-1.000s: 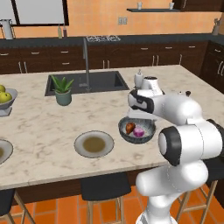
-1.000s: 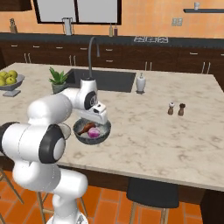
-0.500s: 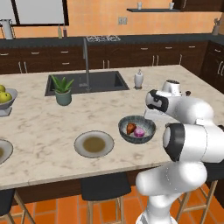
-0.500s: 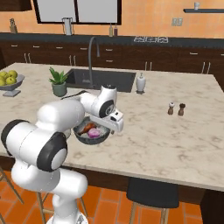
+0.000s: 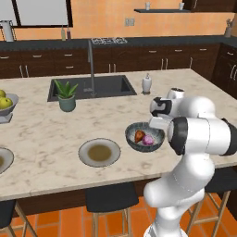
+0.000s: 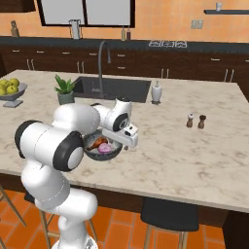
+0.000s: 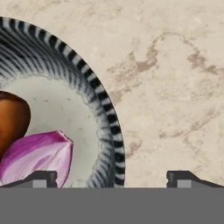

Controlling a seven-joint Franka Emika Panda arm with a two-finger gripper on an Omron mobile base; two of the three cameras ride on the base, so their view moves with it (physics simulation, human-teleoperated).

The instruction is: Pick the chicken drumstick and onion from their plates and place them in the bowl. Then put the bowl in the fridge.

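- You see the gripper (image 7: pixel 112 179) from the hand view: its two fingertips (image 7: pixel 41 178) stand spread wide apart, one over the bowl's inside, the other over bare counter, so the bowl's rim lies between them. They pinch nothing.
- In the left base view the hand itself is largely hidden by the arm's white wrist, so you cannot read the fingers there.
- The bowl (image 5: pixel 134 139) sits on the island counter (image 5: pixel 41 139) near its front edge. One bowl counted.
- Inside it lie one chicken drumstick (image 5: pixel 139 136) and one onion (image 5: pixel 148 140), touching each other. The hand view cuts the drumstick off at its left border and shows the striped rim, which the base views render too small to make out.
- Two plates: one plate (image 5: pixel 99 152) lies near the bowl towards the front edge; the second plate (image 5: pixel 3 159) is cut off at the left border of the left base view.
- The right base view adds two small shakers (image 6: pixel 195 121) well apart from the bowl.
- One fruit bowl (image 6: pixel 11 90), one potted plant (image 5: pixel 66 95) and one soap dispenser (image 5: pixel 146 84) stand by the sink (image 5: pixel 92 87).
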